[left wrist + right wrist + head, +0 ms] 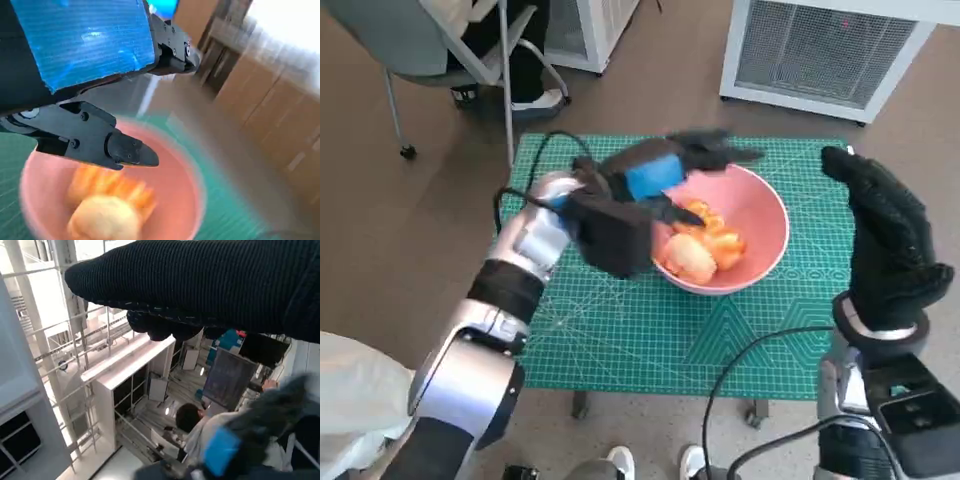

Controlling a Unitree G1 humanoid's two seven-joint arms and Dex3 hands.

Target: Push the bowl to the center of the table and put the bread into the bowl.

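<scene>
Nearest the head camera we find our two pale forearms rising from below. Proceeding from left to right, we come first to the left robot hand (655, 175), which hovers over the far-left rim of the pink bowl (765, 205). Its fingers (125, 150) are spread and hold nothing. Both views of it are smeared by motion, so we cannot tell its exact height above the rim.

The bowl stands on the green cutting mat (620, 330) that covers the worktop, roughly at the middle and a little toward the far side. The bread (688, 260) lies inside the bowl, on the side nearer us, touching some orange pieces (720, 240) just beyond it. We cannot identify those pieces from the blurred frames.

The right robot hand (890, 245) is raised over the right edge of the worktop, well apart from the bowl, and grips nothing. Its gloved fingers are held together and gently curled.

We judge both steps complete: bowl centred, bread placed. The next move calls for lifting the left robot hand clear of the rim without tipping or dragging the bowl.
</scene>
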